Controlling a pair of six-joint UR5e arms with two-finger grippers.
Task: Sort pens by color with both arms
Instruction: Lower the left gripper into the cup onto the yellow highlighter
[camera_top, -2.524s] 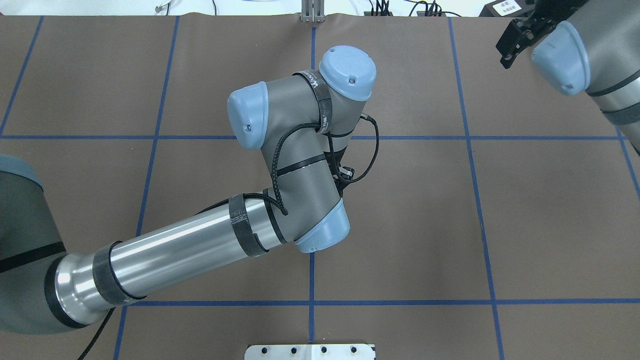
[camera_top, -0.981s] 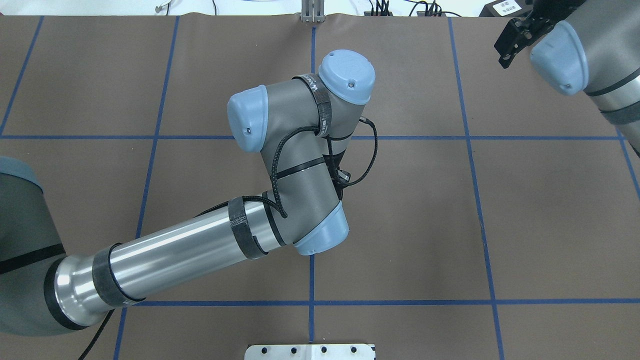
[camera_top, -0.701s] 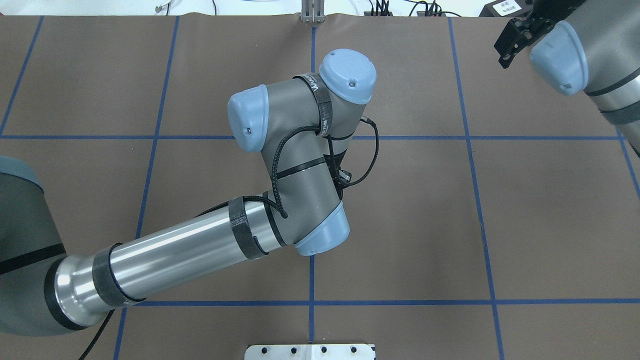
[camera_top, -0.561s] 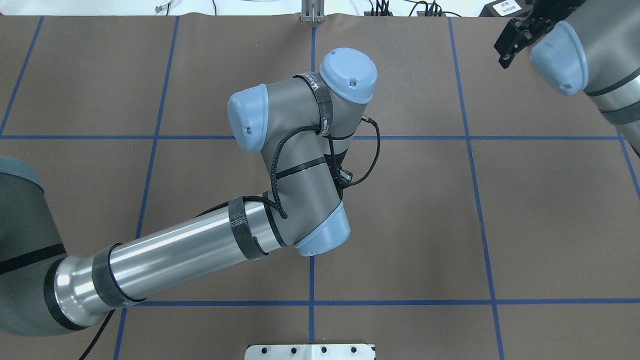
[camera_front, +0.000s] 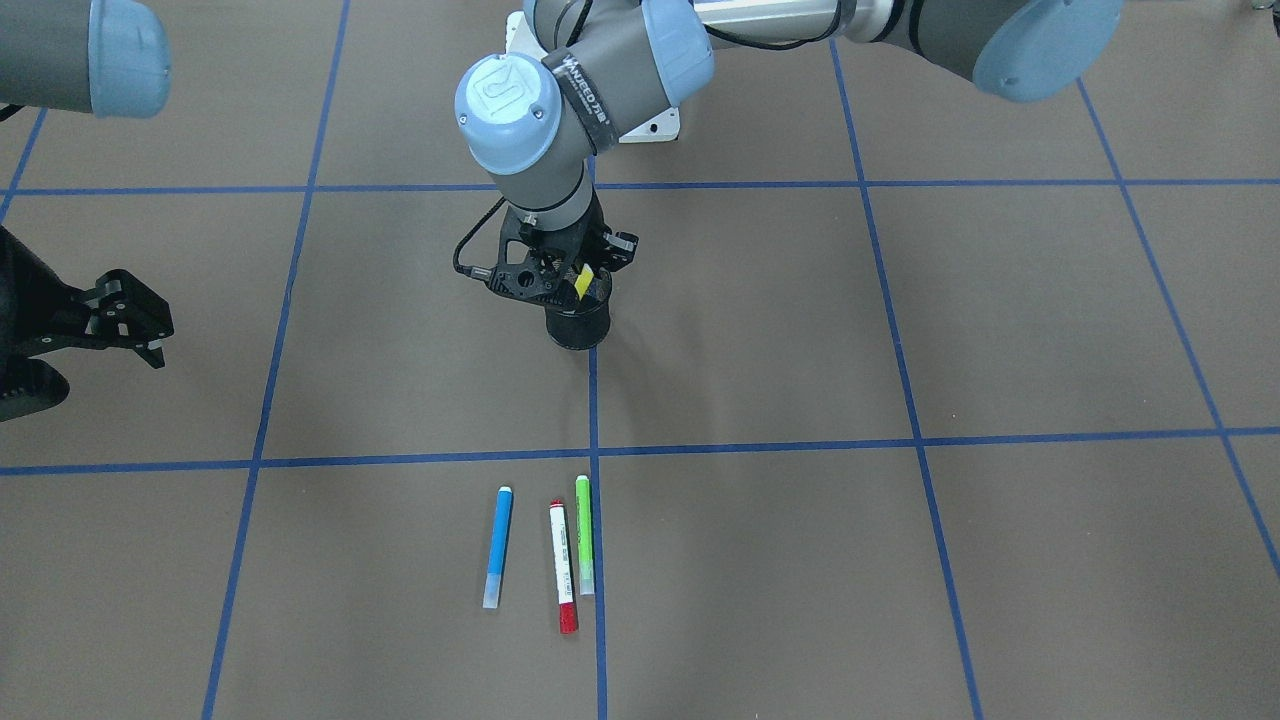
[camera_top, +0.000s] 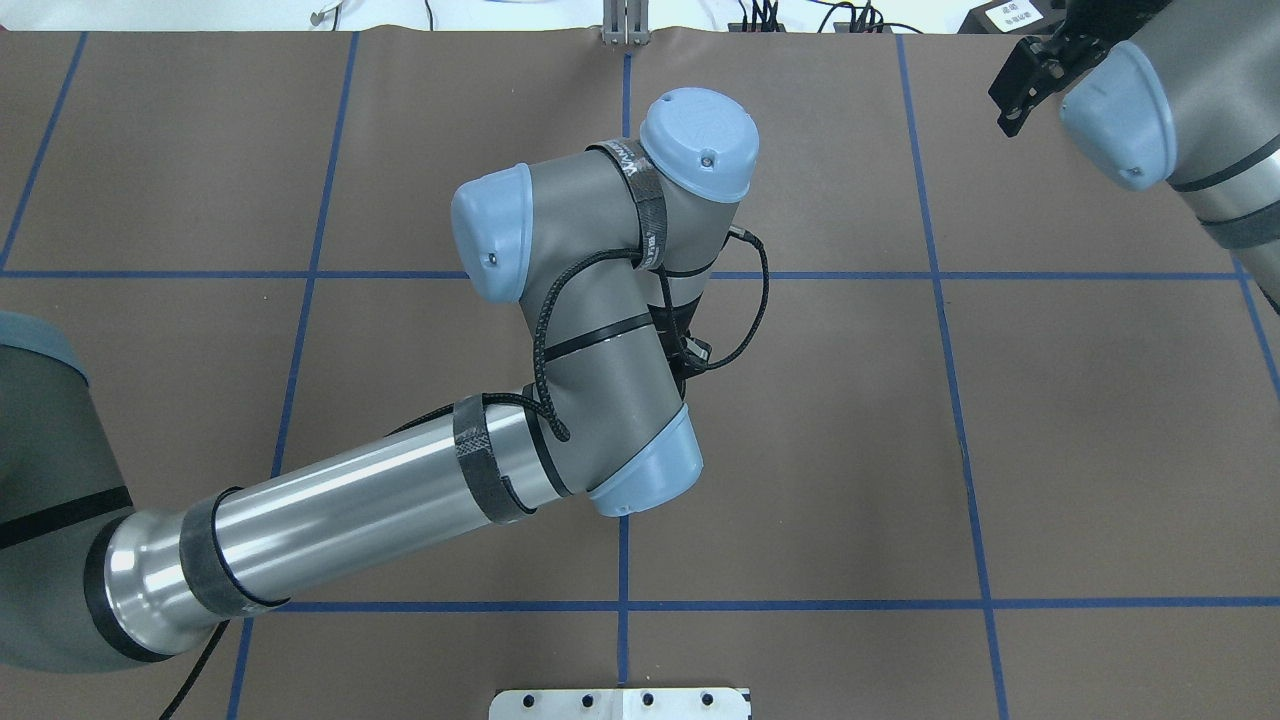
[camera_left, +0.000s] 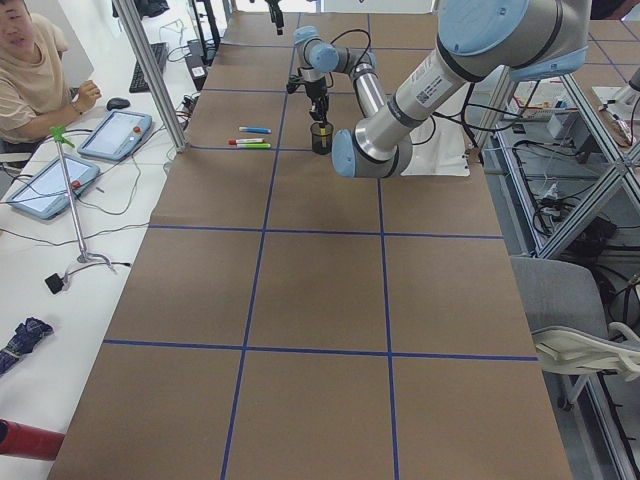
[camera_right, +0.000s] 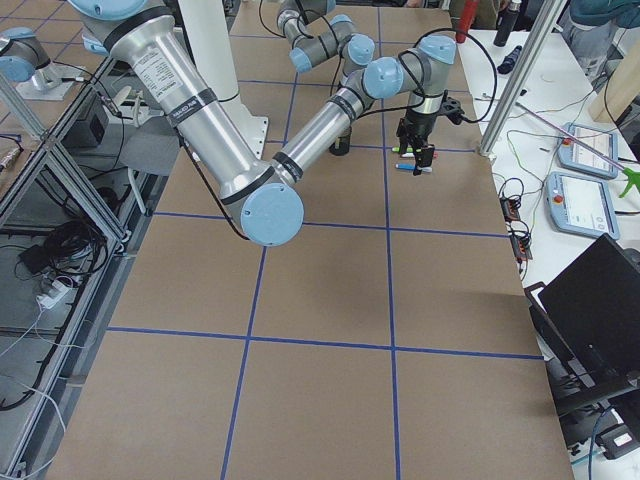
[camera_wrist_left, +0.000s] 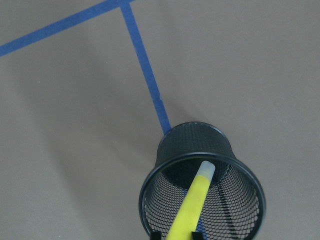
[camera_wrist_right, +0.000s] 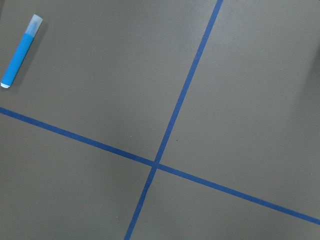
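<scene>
Closing on yellow pen (camera_wrist_left: 192, 205) | left claw (camera_front: 575, 290) | near-upright, pale end down in mesh cup (camera_wrist_left: 195, 140)

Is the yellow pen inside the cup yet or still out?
Partly in: the yellow pen has its tip inside the mesh cup; the left claw is closing on its upper end.

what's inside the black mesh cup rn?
The yellow pen, slanting, pale end down in the mesh cup, upper end between the left gripper's closing fingers. Its body hides part of the cup floor; no other pen shows inside.
</scene>
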